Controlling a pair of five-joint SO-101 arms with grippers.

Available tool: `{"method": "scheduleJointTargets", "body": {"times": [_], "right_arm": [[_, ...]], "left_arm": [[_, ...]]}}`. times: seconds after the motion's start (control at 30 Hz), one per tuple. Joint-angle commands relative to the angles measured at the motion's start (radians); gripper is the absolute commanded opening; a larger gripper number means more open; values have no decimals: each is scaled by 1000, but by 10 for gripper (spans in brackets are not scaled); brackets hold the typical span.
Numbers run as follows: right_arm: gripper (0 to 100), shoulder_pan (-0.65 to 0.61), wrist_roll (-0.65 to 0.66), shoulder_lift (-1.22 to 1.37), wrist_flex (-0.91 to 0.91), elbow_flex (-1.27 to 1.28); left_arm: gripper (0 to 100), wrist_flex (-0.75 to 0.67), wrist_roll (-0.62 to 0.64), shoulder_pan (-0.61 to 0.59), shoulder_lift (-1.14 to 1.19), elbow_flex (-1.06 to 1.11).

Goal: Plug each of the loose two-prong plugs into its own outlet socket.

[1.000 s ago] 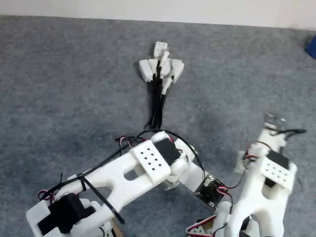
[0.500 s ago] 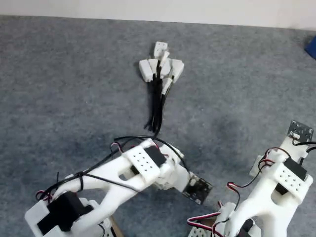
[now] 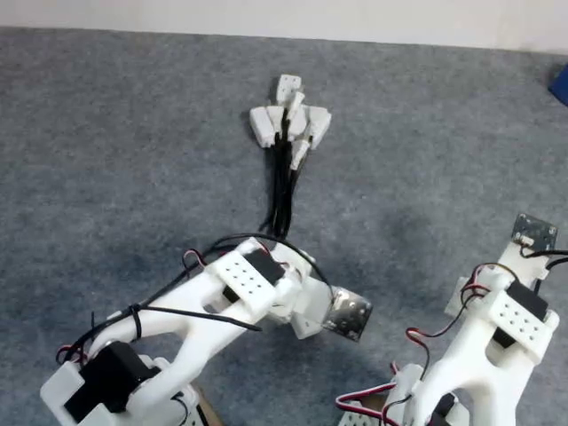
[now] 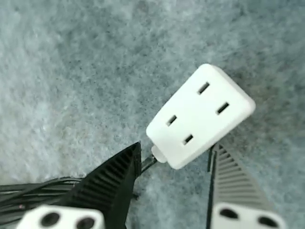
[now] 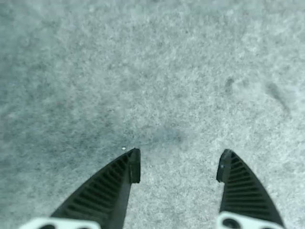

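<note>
- The left arm (image 3: 240, 293) comes in from the near-left corner of the grey carpet (image 3: 115, 151). Its wrist ends near the middle of the scene, close to the near edge.
- The left gripper (image 4: 174, 152) is narrowed around a white outlet block (image 4: 200, 117). The black finger (image 4: 114, 176) sits on one side and the pale finger (image 4: 228, 186) on the other, without pinching the rounded end of the block that faces the gripper.
- The block shows four slots — two sockets — on its flat face. It sits at an angle to the fingers, and nothing is plugged into it.
- A thin dark wire (image 4: 148, 164) pokes out between the black finger and the block's end.
- Toward the far side, about in the middle, the white plugs (image 3: 288, 120) lie in a tight cluster. Their black cords (image 3: 282, 191) run together in a bundle toward the near side, ending just short of the left arm. The cluster is well apart from the block.
- The right arm (image 3: 497, 328) rises from the near-right corner, far from the plugs.
- The right gripper (image 5: 178, 167) is partly open, both dark fingers apart over bare carpet with nothing between them.
- A blue object (image 3: 561, 84) shows at the far-right edge.
</note>
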Motion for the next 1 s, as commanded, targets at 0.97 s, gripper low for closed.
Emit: {"method": "scheduleJointTargets", "body": {"times": [0.97], "right_arm": [[263,39,14,-33,4,-47]], "left_arm": [[6,417,474,-154,351,-539]]}}
